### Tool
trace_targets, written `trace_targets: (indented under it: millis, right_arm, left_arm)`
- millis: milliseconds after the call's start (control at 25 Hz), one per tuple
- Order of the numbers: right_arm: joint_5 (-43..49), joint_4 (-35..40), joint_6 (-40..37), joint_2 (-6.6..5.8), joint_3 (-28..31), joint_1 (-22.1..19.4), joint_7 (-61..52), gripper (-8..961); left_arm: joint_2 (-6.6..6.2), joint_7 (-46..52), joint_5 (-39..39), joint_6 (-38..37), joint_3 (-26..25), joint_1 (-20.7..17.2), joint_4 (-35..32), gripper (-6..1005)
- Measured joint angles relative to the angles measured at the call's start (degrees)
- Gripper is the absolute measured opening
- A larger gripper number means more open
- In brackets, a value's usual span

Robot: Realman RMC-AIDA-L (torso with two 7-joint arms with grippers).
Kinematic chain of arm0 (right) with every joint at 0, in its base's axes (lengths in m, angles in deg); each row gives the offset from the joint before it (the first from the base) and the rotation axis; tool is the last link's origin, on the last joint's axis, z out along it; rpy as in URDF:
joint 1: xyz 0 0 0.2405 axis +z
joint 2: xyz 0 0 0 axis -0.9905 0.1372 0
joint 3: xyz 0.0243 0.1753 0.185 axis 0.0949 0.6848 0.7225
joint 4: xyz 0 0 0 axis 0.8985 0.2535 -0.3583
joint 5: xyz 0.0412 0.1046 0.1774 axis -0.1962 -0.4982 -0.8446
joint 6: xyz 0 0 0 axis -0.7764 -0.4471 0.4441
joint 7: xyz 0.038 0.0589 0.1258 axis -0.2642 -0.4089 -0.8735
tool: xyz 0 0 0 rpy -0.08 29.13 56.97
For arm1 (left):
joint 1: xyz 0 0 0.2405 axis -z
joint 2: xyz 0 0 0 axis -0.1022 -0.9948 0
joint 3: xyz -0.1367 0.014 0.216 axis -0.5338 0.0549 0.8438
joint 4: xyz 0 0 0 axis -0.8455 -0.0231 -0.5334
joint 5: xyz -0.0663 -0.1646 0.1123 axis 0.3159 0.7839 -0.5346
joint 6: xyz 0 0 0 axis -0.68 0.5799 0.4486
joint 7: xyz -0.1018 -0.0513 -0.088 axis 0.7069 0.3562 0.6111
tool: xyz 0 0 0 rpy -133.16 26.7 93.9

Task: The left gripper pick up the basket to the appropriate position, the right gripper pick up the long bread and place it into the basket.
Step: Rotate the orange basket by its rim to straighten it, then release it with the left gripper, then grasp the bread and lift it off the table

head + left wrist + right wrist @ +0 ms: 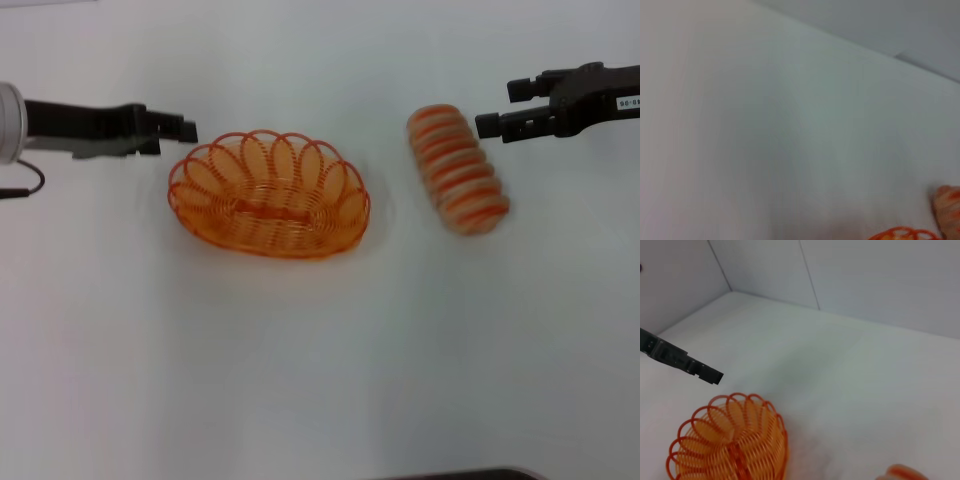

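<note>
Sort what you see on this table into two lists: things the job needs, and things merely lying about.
Needed for the job:
left gripper, beside the basket's rim
basket, empty
right gripper, open, near the bread
long bread, on the table

Merely lying about:
nothing; only the white table itself

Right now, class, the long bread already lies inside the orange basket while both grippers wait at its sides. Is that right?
Not quite. The head view shows the long bread on the table beside the basket, not in it. The left gripper is beside the basket, and the right gripper is near the bread.
</note>
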State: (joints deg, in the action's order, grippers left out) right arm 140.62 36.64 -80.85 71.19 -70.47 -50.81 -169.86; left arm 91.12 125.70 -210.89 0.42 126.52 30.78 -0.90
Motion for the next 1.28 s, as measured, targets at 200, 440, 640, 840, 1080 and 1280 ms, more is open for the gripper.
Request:
trace_targets:
  millis: [200, 440, 640, 840, 1080, 1280]
  right_arm:
    - [-1.56, -0.05, 0.06, 0.06, 0.86, 0.00, -0.51, 930]
    - [-2.35, -0.13, 1.09, 0.14, 1.50, 0.82, -3.37, 930]
    - [-2.90, -0.18, 2.70, 0.24, 1.54, 1.47, -6.39, 930]
    - [-2.50, -0.19, 4.43, 0.09, 0.75, 2.59, -12.38, 930]
    - [-2.23, -0.17, 4.84, -1.50, -1.98, 4.37, -21.40, 930]
    - [0.71, -0.11, 3.37, -3.14, -4.31, 7.11, -30.14, 930]
  left_arm:
    - [-0.01, -9.39, 6.99, 0.63, -0.36, -0.98, -1.31, 601]
    - [0.37, -27.24, 23.45, 2.62, -1.99, -4.94, -1.41, 691]
    - [0.30, -38.66, 29.65, 5.01, -1.96, -6.51, 0.43, 698]
    - [0.11, -48.02, 30.26, 3.11, -2.04, -6.83, 2.15, 706]
    - [-0.56, -54.96, 28.75, -2.23, -1.82, -7.14, 2.44, 712]
    - [-2.75, -55.80, 24.27, -9.84, -2.14, -6.61, 1.17, 711]
